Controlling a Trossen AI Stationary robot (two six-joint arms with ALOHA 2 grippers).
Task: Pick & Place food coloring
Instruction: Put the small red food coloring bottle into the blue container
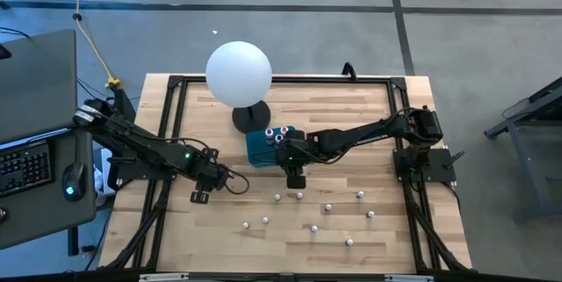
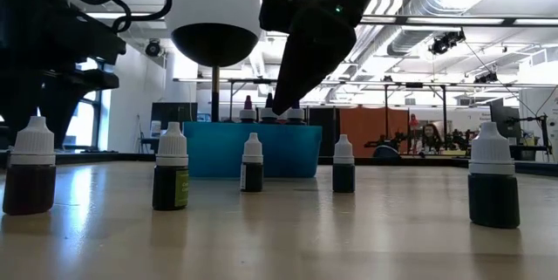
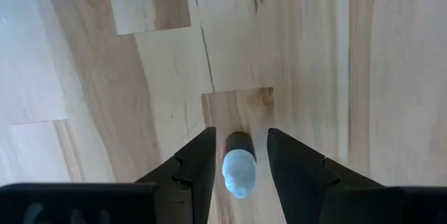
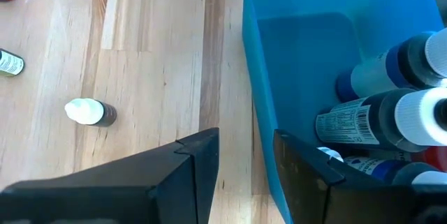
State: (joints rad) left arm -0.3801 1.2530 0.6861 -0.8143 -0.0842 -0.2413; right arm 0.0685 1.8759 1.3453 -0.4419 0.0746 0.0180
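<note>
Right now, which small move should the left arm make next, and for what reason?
Probably lower the left gripper a little and close its fingers on the food coloring bottle. The left wrist view shows this white-capped bottle standing on the wooden table, centred in the gap between the open fingers, so no sideways correction seems needed. The right gripper hangs at the teal box.

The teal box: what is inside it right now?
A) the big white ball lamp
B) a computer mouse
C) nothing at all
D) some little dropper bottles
D: the right wrist view shows several little dropper bottles standing inside the teal box, and from above their caps show in the box beside the ball lamp's base.
</note>
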